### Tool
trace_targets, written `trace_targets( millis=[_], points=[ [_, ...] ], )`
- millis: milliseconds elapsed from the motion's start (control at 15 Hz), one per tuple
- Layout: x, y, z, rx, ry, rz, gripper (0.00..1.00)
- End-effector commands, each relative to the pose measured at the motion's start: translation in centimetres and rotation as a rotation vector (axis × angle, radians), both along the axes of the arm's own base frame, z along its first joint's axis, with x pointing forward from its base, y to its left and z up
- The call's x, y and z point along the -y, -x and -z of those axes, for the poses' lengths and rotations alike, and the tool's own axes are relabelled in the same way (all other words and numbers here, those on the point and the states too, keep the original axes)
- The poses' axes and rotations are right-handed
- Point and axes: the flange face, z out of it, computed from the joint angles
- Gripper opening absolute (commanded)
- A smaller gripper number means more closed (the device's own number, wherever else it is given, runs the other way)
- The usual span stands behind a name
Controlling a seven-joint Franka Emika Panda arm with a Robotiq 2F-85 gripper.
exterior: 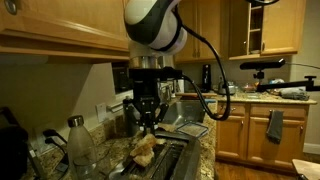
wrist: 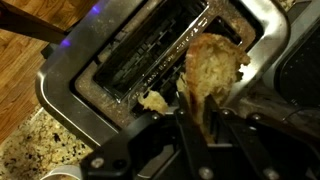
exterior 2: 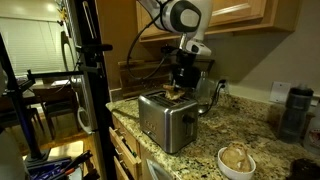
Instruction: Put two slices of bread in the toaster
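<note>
Pincer (wrist: 205, 108): your fingers sit close on either side of the slice of bread (wrist: 215, 62), but a firm clamp cannot be told | Slice: upright, lower end down at the top of the toaster (exterior 2: 165, 122), which slot unclear | Toaster: stands on the speckled table (exterior 2: 235, 128), pincer directly above it in both exterior views.

The bread slice (wrist: 213, 68) is above the toaster (exterior 2: 165, 118).
</note>
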Motion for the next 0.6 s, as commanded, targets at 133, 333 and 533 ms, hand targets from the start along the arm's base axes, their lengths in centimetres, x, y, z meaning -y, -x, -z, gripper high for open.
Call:
trace_targets(
  millis=[133, 333, 533],
  points=[
    [0.09, 0.93, -0.46, 0.020, 0.023, 0.035, 0.64],
    [0.17, 0.90, -0.77, 0.027, 0.026, 0.043, 0.85],
    [0.36, 0.86, -0.69, 0.025, 0.026, 0.050, 0.99]
  ],
)
